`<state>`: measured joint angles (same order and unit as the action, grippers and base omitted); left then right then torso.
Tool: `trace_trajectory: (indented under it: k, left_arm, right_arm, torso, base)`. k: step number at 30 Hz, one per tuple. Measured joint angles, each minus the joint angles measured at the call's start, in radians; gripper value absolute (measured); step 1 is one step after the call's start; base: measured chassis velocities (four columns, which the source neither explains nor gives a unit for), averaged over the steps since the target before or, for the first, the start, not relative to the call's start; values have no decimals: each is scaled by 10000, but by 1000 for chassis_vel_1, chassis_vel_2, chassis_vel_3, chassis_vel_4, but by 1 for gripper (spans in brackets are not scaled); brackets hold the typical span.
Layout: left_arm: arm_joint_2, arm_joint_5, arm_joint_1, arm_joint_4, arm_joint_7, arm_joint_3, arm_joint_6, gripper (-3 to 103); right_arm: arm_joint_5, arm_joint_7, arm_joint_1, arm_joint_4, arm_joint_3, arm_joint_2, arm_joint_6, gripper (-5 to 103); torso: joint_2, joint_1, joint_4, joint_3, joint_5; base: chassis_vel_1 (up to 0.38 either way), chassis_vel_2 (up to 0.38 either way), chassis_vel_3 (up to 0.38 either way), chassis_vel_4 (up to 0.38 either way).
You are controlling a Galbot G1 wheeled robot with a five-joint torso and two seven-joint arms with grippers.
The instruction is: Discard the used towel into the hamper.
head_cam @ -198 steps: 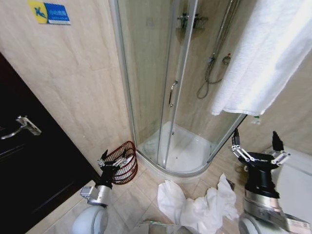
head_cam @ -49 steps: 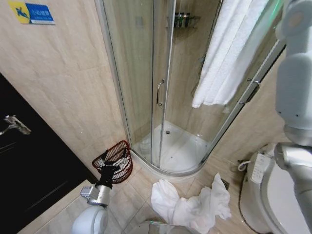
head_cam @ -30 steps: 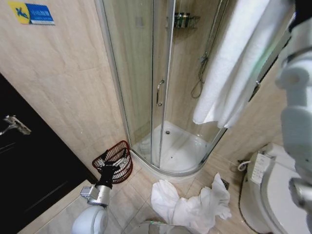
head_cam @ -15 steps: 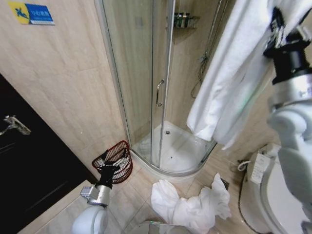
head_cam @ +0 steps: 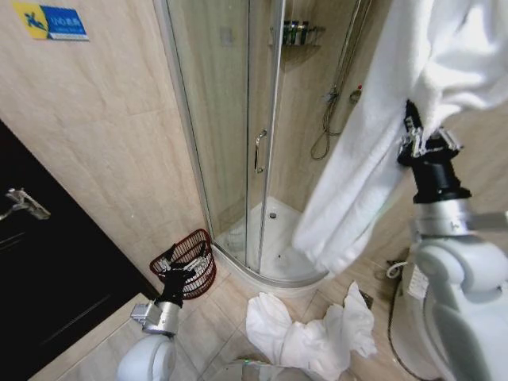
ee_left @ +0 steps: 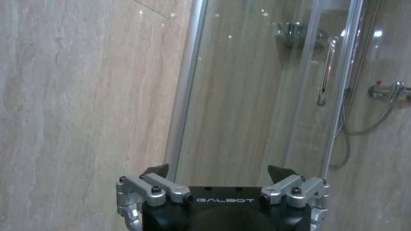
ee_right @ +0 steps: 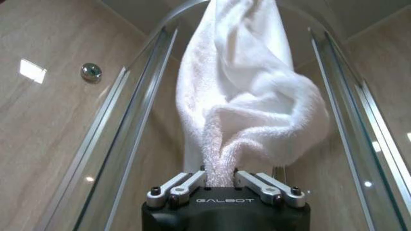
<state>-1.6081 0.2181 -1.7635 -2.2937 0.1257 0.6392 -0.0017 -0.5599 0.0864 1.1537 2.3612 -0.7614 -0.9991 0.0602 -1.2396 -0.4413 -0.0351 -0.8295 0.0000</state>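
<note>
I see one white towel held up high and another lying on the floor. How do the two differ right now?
The white terry towel hanging by the shower is pinched in the right hand and drapes long and fairly smooth; the crumpled white towel on the floor tiles lies bunched in a loose heap, touched by no hand. The hanging one is raised well above the reddish-brown wicker hamper; the crumpled one lies beside it on the floor. Both are white cloth.

We're in a bathroom here: beige tiled walls all round, a curved glass shower cubicle (head_cam: 254, 151) with hose and mixer inside, a toilet (head_cam: 413, 294) at the right edge, white towels heaped on the tiled floor (head_cam: 309, 333), a dark door (head_cam: 48, 270) on the left.
</note>
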Motion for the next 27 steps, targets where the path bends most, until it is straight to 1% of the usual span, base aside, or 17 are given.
trace_trajectory:
  k: [1, 2, 5, 6, 9, 14, 17, 19, 20, 27]
  left_arm:
    - [-1, 0, 0, 0, 0, 0, 0, 100]
    - [-1, 0, 0, 0, 0, 0, 0, 100]
    - [0, 0, 0, 0, 0, 0, 0, 100]
    - [0, 0, 0, 0, 0, 0, 0, 100]
    - [0, 0, 0, 0, 0, 0, 0, 100]
    - [0, 0, 0, 0, 0, 0, 0, 100]
    - [0, 0, -1, 0, 0, 0, 0, 100]
    - [0, 0, 0, 0, 0, 0, 0, 100]
    - [0, 0, -1, 0, 0, 0, 0, 100]
    - [0, 0, 0, 0, 0, 0, 0, 100]
  right_arm:
    - [186, -21, 213, 126, -7, -198, 75, 6]
    - [186, -21, 213, 126, -7, -198, 75, 6]
    - [441, -65, 618, 512, -160, -523, 167, 6]
    - [441, -65, 618, 512, -160, -523, 167, 6]
    - [694, -139, 1000, 848, -255, -809, 246, 6]
    - [929, -203, 1284, 1069, -219, -1004, 321, 6]
    - [1332, -296, 1648, 1360, -264, -1239, 389, 6]
    - [1368, -308, 1682, 1367, -304, -1257, 401, 6]
    - [1491, -351, 1813, 1383, -554, -1302, 486, 6]
    - [1559, -384, 2104, 1383, -1022, -1354, 589, 6]
  torso:
    - [0, 0, 0, 0, 0]
    - [0, 0, 0, 0, 0]
    - [0, 0, 0, 0, -2]
    - [0, 0, 0, 0, -2]
    - [0, 0, 0, 0, -1]
    - [0, 0, 0, 0, 0]
    - [1, -2, -1, 0, 3]
    - [1, -2, 0, -1, 4]
    - [0, -1, 1, 1, -2]
    - [1, -2, 0, 0, 4]
  base:
    - [0, 0, 0, 0]
    - [0, 0, 0, 0]
    - [0, 0, 0, 0]
    - [0, 0, 0, 0]
    - [0, 0, 0, 0]
    - [0, 0, 0, 0]
    - [0, 0, 0, 0]
    - [0, 0, 0, 0]
    - [0, 0, 0, 0]
    - [0, 0, 0, 0]
